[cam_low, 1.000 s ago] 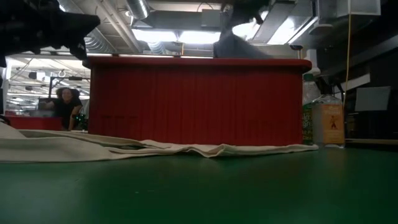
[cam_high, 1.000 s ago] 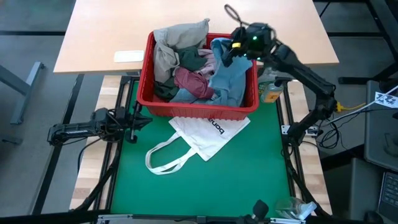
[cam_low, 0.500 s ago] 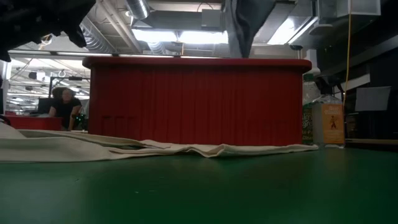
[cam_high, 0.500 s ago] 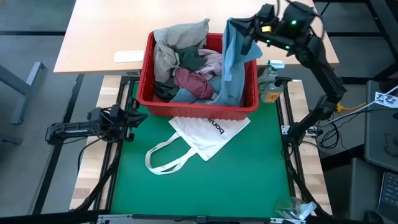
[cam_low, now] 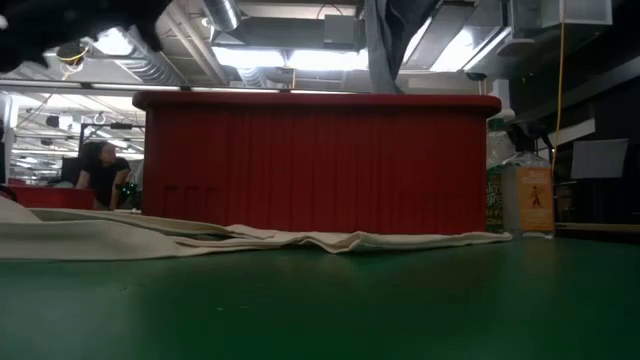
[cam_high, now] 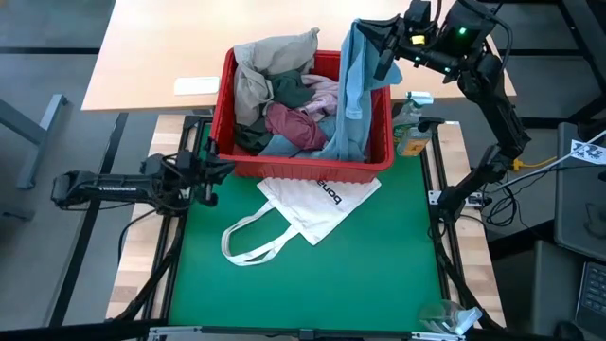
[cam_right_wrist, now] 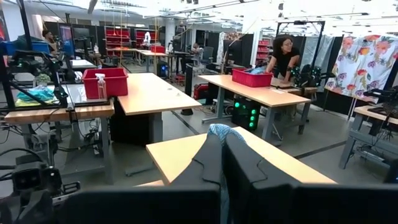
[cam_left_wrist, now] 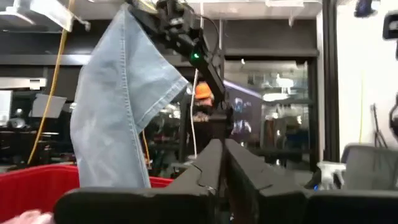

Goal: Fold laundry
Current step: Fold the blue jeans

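Note:
A red slotted basket (cam_high: 303, 170) at the table's far side holds the laundry (cam_high: 284, 104): beige, dark green, pink and maroon pieces. A light blue garment (cam_high: 355, 85) hangs over the basket's right part from my right gripper (cam_high: 369, 36), which is shut on it high above the basket. The left wrist view shows this garment (cam_left_wrist: 121, 106) hanging long and narrow. My left gripper (cam_high: 216, 170) is shut with nothing in it, raised beside the basket's near left corner. My right gripper pinches the light blue garment's top end (cam_right_wrist: 222, 129) between its two fingers, which lie level and point toward the table's left. A small bunch of cloth shows past the fingertips. The garment hangs slack below the fingers, and its lower end (cam_high: 346, 142) rests inside the basket.
A white tote bag (cam_high: 312, 204) with loop handles lies flat on the green mat before the basket. Bottles (cam_high: 412, 133) stand to the basket's right. A wooden table (cam_high: 170, 57) stands behind. People work at far benches in the room.
My right gripper has risen and swung toward the far edge, drawing the light blue garment up out of the basket; its upper part now hangs lengthwise while its lower end stays in the basket. My left gripper has risen beside the basket.

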You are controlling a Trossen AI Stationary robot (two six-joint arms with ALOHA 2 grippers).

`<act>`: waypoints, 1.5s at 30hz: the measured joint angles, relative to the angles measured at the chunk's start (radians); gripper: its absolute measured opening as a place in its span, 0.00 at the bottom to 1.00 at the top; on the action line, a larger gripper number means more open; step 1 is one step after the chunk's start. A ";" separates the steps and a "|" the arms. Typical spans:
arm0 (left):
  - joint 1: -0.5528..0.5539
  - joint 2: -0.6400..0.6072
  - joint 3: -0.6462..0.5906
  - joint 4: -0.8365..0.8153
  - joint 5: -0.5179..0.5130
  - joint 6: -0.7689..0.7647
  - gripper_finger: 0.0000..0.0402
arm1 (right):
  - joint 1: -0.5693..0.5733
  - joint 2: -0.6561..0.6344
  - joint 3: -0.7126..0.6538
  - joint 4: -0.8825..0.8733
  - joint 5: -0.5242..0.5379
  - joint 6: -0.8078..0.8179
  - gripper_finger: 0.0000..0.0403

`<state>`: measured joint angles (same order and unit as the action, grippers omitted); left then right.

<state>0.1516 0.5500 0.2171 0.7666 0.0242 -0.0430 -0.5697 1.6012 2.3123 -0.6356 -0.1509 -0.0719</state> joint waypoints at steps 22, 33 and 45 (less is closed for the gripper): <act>0.000 0.792 0.579 -0.003 0.011 0.027 0.42 | 0.000 0.000 0.000 -0.003 0.000 0.000 0.00; 0.032 1.068 0.728 -0.006 -0.202 0.027 0.47 | 0.001 0.000 0.000 -0.027 0.000 0.000 0.00; 0.058 1.264 0.875 -0.006 -0.251 0.018 0.46 | 0.001 0.001 0.000 -0.024 -0.014 0.000 0.00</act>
<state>0.2094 1.8135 1.0926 0.7609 -0.2265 -0.0254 -0.5690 1.6024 2.3123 -0.6594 -0.1650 -0.0715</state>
